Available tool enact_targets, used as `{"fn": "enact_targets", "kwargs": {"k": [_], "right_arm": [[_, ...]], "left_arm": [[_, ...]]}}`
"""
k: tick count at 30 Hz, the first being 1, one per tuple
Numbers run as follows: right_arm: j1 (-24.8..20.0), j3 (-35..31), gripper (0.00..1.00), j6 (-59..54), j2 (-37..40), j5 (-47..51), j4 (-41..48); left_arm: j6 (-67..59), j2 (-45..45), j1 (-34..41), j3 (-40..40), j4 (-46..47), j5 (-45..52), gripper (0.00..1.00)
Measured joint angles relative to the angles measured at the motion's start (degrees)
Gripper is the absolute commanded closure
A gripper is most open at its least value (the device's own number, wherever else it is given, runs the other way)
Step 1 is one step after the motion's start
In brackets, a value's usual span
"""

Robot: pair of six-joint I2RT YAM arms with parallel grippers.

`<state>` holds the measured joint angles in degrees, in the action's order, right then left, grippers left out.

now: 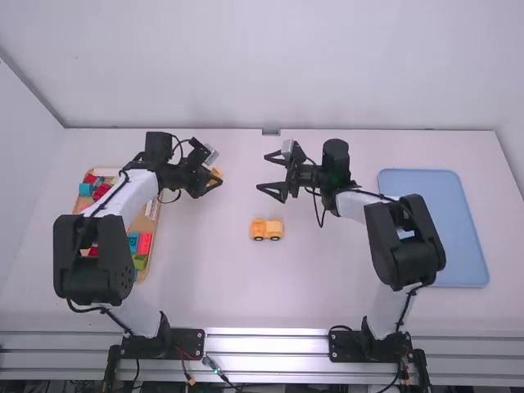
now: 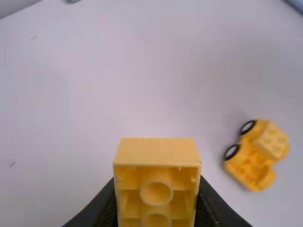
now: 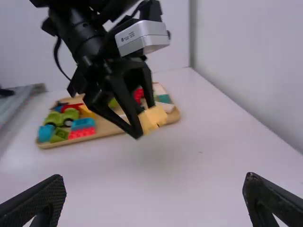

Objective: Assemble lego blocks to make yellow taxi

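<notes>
At the near edge a metal rail (image 1: 266, 344) runs across, with loose cables by it. On it stand the bases of the left arm (image 1: 88, 254) and the right arm (image 1: 405, 241).

Beyond the rail, on the left of the white table (image 1: 221, 295), lies a wooden tray (image 1: 154, 246) of red, blue, green and yellow blocks (image 3: 81, 128), partly hidden beneath the left arm. On the right lies a pale blue tray (image 1: 458, 237), with part of the right arm over its near left side.

Between the trays, near the middle of the table, stands the car (image 1: 267, 229): a yellow base on black wheels, the wheels at its near side. A studded yellow block (image 2: 272, 141) sits on top of part of it.

Farther up the table are both grippers, well apart. The left gripper (image 1: 216, 170) is past the wooden tray's right side, its fingers closed on a yellow piece (image 2: 157, 153). The piece's hollow underside, with round tubes inside, faces the left wrist camera. The right gripper (image 1: 262, 172) points left, toward the other one, its fingers spread wide with nothing between them. It is beyond the car, which it does not touch.

Farthest off, a pale wall (image 1: 270, 65) rises behind the table.
</notes>
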<state>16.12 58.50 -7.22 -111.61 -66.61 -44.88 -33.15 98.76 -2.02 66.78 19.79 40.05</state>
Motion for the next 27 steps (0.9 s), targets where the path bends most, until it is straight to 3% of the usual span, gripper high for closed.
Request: {"fn": "enact_targets", "kwargs": {"k": [5, 8, 15, 22, 27], "right_arm": [[1.33, 8.35, 0.1, 2.86, -7.34, -12.5, 0.09], [2.34, 11.37, 0.1, 4.2, -9.18, -16.81, 0.72], [3.1, 12.2, 0.13, 6.67, -9.33, -19.56, 0.46], [3.1, 12.22, 0.2, 8.48, -9.33, -20.87, 0.48], [3.28, 12.22, 0.21, 7.78, -9.33, -20.44, 0.13]], "left_arm": [[-3.58, 0.0, 3.74, -2.19, -3.85, 7.8, 0.95], [-6.67, 0.0, 3.85, -4.24, -6.03, 13.16, 0.92], [-9.73, 0.0, 3.65, -9.27, -17.09, 22.05, 0.91], [-1.09, 0.0, 3.65, -13.18, -34.42, 25.77, 0.85], [3.76, 0.02, 3.65, -14.32, -39.98, 27.43, 0.83]]}}
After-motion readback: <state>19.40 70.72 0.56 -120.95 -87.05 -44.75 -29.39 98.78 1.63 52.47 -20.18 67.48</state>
